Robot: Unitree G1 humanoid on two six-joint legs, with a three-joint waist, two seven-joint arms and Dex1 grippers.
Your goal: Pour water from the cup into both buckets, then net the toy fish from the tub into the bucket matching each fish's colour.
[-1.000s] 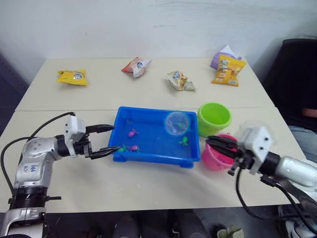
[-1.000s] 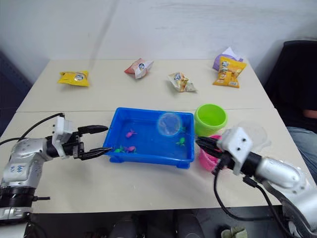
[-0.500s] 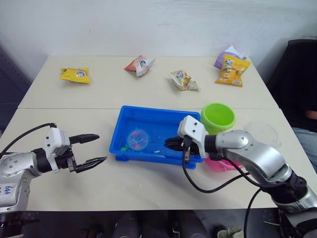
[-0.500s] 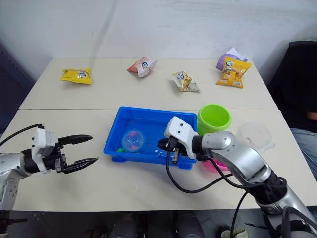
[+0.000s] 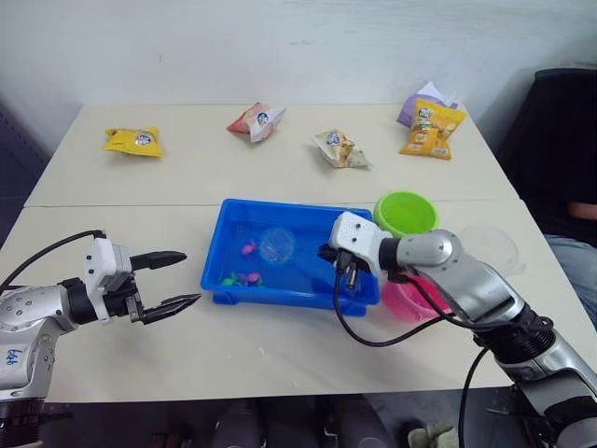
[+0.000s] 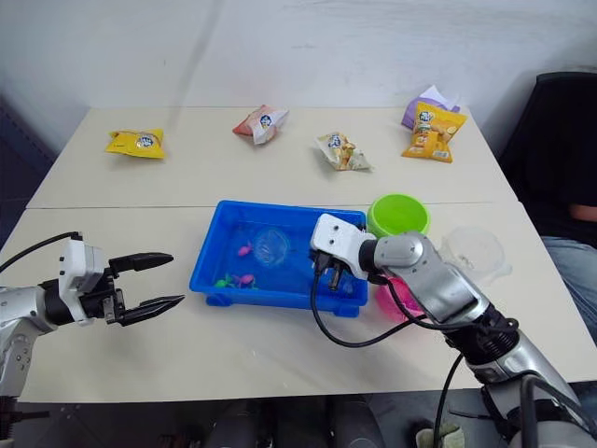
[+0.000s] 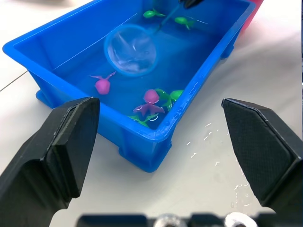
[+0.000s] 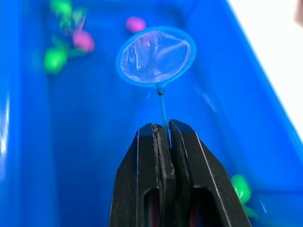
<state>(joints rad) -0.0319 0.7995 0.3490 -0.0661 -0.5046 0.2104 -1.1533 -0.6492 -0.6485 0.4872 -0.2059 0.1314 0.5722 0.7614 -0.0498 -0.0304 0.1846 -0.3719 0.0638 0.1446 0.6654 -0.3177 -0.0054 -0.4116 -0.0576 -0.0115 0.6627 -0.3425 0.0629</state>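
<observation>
Over the blue tub (image 5: 233,280), the right pincer (image 8: 162,135) is clamped on the thin stick of the net (image 8: 155,56), its matte black fingers pressed together around it. That round blue-rimmed hoop with clear mesh hangs tilted above the tub's middle. Glossy and rectangular, the tub sits near the desk's (image 5: 280,345) middle. Small plastic toy fish (image 7: 149,97) lie in it: two magenta and roughly four green, some bunched at its left front corner. Two round buckets stand just beside its right end, the lime green bucket (image 5: 406,212) behind the pink bucket (image 5: 410,299). One clear cup (image 6: 476,250) is further right. Five crinkly snack packets (image 5: 133,141) line the far edge. Left of the tub, the left pincer (image 5: 171,280) is spread wide, holding nothing.
</observation>
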